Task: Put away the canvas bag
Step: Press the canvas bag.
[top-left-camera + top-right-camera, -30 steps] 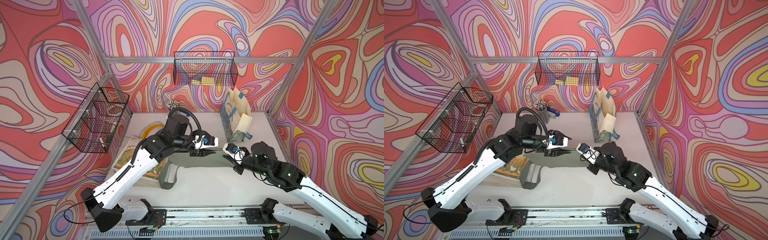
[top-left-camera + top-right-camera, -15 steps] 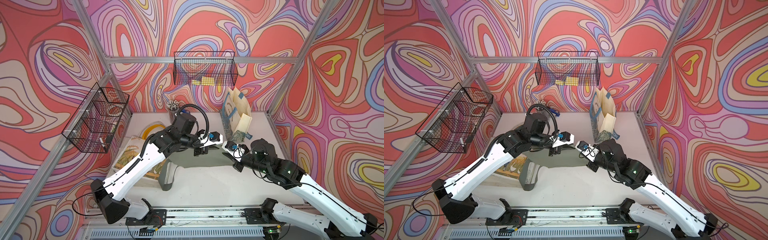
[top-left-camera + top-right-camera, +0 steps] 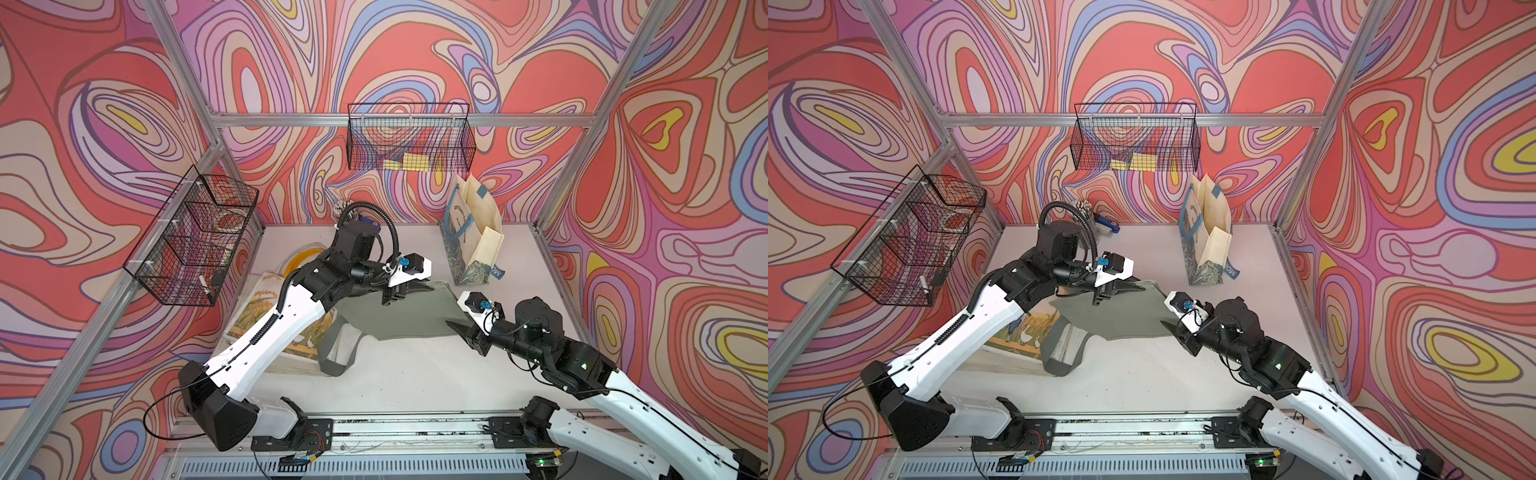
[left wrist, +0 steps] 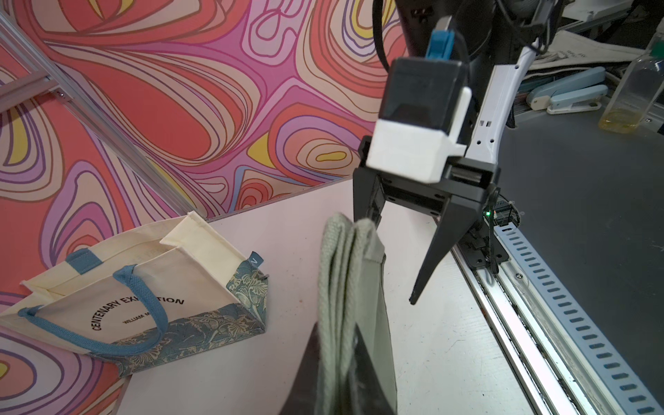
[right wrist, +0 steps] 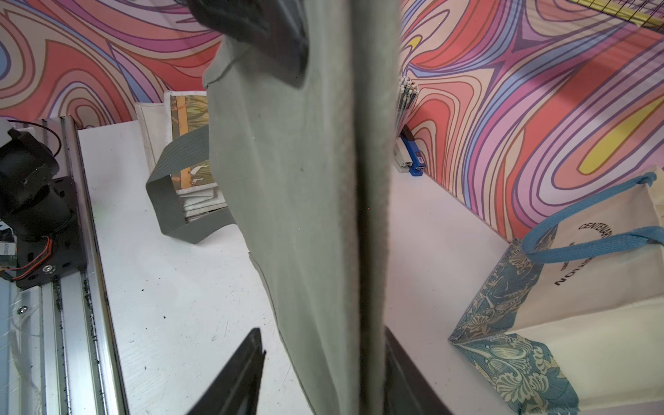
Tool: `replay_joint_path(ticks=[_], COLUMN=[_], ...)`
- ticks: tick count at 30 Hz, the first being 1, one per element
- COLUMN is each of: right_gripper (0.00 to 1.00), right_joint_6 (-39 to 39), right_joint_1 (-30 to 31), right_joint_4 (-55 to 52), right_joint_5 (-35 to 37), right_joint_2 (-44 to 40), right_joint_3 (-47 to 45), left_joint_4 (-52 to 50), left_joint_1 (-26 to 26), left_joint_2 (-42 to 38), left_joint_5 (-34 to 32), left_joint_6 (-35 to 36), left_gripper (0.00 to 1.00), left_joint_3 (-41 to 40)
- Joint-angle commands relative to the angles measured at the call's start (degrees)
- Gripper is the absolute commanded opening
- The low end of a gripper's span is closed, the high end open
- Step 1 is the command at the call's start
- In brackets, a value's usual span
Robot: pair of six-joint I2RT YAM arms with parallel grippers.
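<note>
- Grey-green folded canvas bag (image 3: 409, 318) hangs over the white counter (image 3: 415, 374), its edge pinched in the left tool (image 3: 392, 296).
- Only the wrist views show the right tool (image 4: 391, 262) spread apart, fabric running between its fingers (image 5: 233, 377).

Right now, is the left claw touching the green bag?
Touching. The left wrist view shows the left gripper shut on the folded grey-green canvas bag, the cloth pinched tight with no gap.
</note>
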Motion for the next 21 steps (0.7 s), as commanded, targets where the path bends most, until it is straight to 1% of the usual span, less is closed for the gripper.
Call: replay_joint_path(ticks=[1, 8, 13, 16, 17, 18, 21], right_gripper=[0.53, 0.43, 0.25, 0.1, 0.02, 0.0, 0.0], right_joint_6=[2.05, 2.28, 2.55, 1.98, 1.47, 0.92, -1.02], right_joint_1=[-0.5, -1.77, -1.87, -1.87, -1.87, -1.87, -1.93], right_joint_4=[1.54, 0.71, 0.57, 0.33, 0.27, 0.12, -0.37], right_joint_5=[-0.66, 0.8, 2.29, 2.49, 2.63, 2.98, 7.46], right_joint_2=[-0.18, -2.09, -2.93, -1.98, -1.47, -1.04, 0.56], right_joint_3=[-1.74, -3.67, -5.38, -5.08, -4.73, -4.37, -2.05], left_joint_4=[5.91, 7.69, 10.46, 12.85, 13.04, 13.35, 15.27], left_joint_1=[0.28, 3.03, 4.12, 4.29, 4.3, 4.32, 4.4], left_joint_2=[-1.68, -2.2, -1.43, -0.48, -0.08, 0.27, 1.51], left_joint_5=[5.74, 6.25, 7.13, 6.69, 6.35, 5.66, 0.74], left_joint_6=[-0.42, -1.49, -3.99, -4.72, -4.88, -5.05, -7.11], left_gripper=[0.0, 0.0, 0.0, 0.0, 0.0, 0.0, 0.0], left_joint_3=[3.63, 4.44, 5.05, 5.88, 6.15, 6.36, 6.83])
